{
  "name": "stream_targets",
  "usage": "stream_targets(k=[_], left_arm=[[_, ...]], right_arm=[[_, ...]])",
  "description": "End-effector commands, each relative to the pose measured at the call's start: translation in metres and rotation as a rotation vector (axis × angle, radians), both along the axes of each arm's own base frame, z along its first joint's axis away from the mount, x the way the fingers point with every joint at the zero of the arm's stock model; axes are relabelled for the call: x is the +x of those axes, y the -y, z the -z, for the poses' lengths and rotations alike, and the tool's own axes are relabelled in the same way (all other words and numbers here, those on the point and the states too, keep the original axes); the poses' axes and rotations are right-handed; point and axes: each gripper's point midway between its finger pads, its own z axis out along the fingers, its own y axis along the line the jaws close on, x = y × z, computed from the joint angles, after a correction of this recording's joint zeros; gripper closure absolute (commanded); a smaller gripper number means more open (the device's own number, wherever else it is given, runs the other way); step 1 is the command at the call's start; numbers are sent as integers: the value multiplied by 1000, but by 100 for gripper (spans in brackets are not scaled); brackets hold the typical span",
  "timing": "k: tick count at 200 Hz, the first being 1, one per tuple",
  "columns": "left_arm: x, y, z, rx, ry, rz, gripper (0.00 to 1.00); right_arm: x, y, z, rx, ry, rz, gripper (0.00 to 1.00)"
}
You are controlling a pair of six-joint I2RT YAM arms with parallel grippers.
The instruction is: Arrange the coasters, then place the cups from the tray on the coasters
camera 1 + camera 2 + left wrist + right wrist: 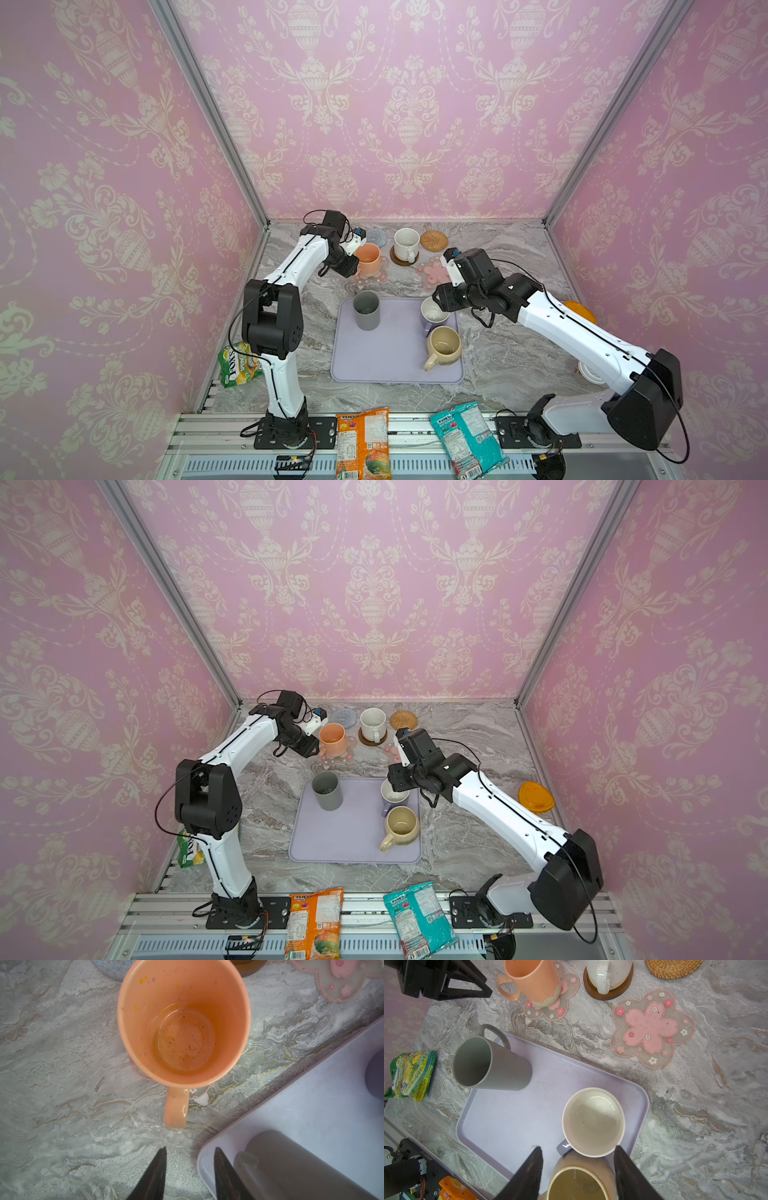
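A peach-orange cup (368,254) (182,1028) stands on a pink flower coaster (562,1001). My left gripper (191,1149) is open and empty, just short of the cup's handle. The white speckled cup (406,244) rests on the dark brown wooden coaster (608,995). Bare are the grey-blue woven coaster (377,237), the tan rattan coaster (434,240) and another flower coaster (652,1028). On the lavender tray (395,357) stand the dark grey cup (366,309), the lavender cup (592,1122) and the beige-yellow cup (577,1184). My right gripper (577,1148) hangs open above those last two.
A green snack packet (239,365) lies by the left arm's base. Orange (363,440) and teal (467,436) packets lie on the front rail. An orange lid (582,311) and a white container (590,372) sit partly behind the right arm. Walls close three sides.
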Motion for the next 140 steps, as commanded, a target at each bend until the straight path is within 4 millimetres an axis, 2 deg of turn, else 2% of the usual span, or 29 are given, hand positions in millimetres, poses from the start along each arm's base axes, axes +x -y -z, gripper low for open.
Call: stream_targets(k=[1, 34, 76, 111, 140], left_arm=[[-4, -4, -15, -34, 43, -82, 59], [-19, -13, -30, -35, 90, -156, 59], [-32, -8, -44, -102, 166, -162, 58], [-29, -4, -27, -114, 123, -163, 58], [-14, -3, -12, -98, 108, -156, 52]], right_arm=[[-8, 5, 4, 19, -20, 14, 44], [-10, 8, 3, 17, -15, 18, 43], [-11, 6, 3, 25, -22, 17, 43], [-13, 4, 5, 51, -38, 22, 44], [-14, 7, 7, 31, -43, 29, 44]])
